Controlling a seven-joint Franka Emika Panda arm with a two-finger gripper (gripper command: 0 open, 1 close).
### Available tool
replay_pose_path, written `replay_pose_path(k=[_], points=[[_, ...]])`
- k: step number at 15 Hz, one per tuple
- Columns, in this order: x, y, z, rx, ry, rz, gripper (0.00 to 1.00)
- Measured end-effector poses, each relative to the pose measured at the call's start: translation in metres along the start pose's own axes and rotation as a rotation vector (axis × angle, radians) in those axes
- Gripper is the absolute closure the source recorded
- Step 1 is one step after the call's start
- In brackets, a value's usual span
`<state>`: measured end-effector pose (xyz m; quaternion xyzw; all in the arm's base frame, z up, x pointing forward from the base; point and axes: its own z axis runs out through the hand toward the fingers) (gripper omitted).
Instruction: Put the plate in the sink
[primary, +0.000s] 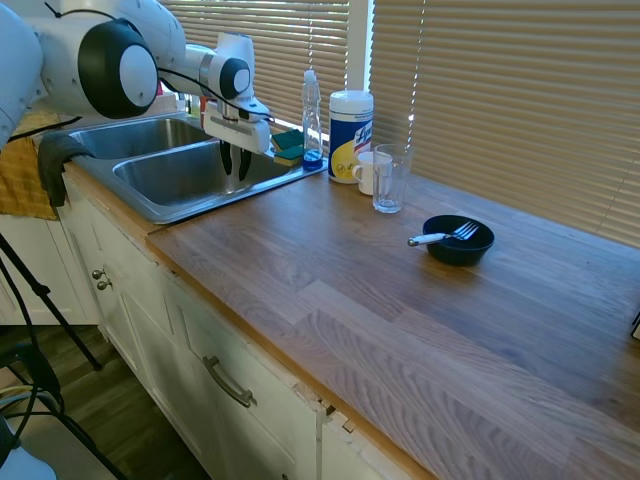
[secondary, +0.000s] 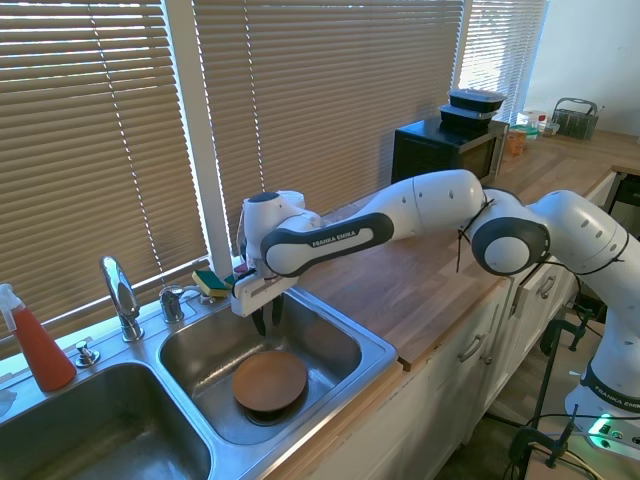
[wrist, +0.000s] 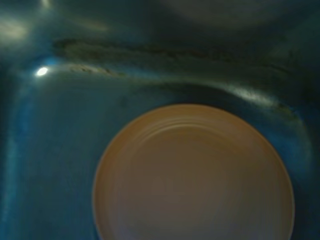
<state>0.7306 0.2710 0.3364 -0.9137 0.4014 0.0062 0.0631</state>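
Note:
The salmon-orange plate (secondary: 269, 381) lies flat on the floor of the steel sink (secondary: 372, 347), in the basin nearer the wooden counter. My gripper (secondary: 268, 322) hangs well above the plate's far edge, fingers pointing down, open and holding nothing. The wrist view looks straight down on the plate (wrist: 192, 175) resting on the basin floor (wrist: 55, 145). In the first exterior view my gripper (primary: 236, 165) reaches down into the sink (primary: 150, 207), and the basin wall hides the plate.
On the counter sit a black bowl with a fork (primary: 458, 242), a glass (primary: 390, 178), a white mug (primary: 366, 172), a wipes canister (primary: 350, 122), a bottle (primary: 312, 115) and sponges (primary: 288, 145). The faucet (secondary: 120, 295) and a red spray bottle (secondary: 40, 345) stand behind the sink.

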Motion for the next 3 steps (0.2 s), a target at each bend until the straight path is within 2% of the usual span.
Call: replay_pose_path(k=[3], points=[[-0.028,0.003,-0.046,0.044,0.019,0.023,0.0]])
